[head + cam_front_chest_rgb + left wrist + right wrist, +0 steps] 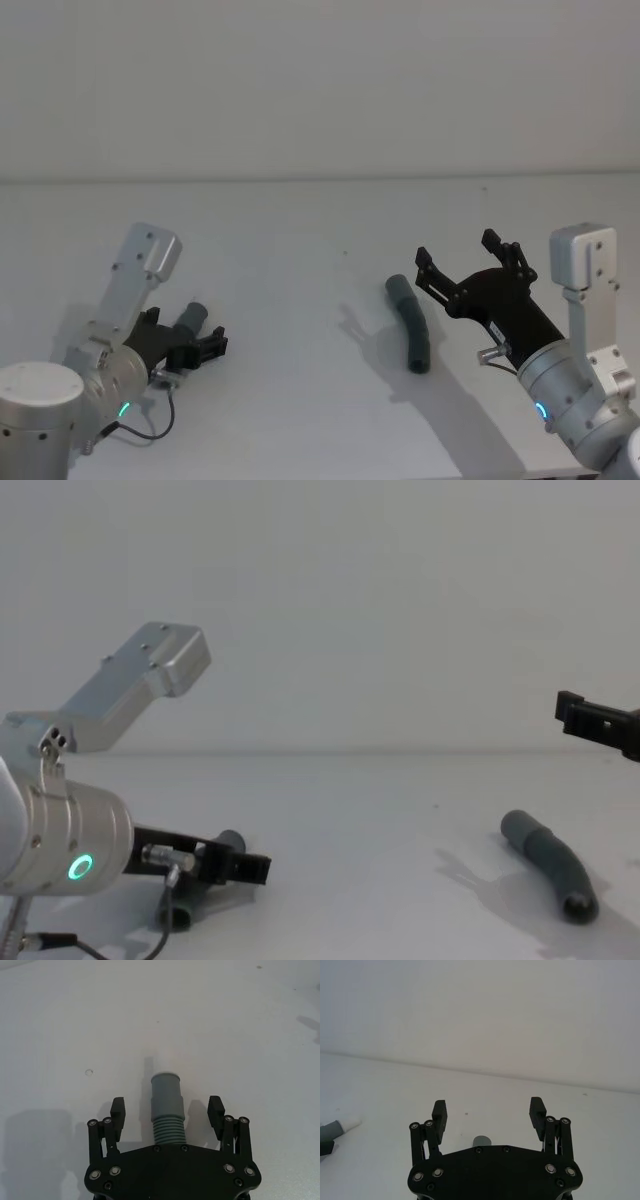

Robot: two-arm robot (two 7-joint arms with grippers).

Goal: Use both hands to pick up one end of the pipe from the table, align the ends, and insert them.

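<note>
The left tool and right tool were spread; the straddled hose could be rolled aside by an off-centre squeeze.

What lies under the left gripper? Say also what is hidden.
A grey hose piece lies on the table between the left gripper's open fingers, cuff pointing ahead. Its ribbed rear runs under the gripper's black body, so that end is covered.
</note>
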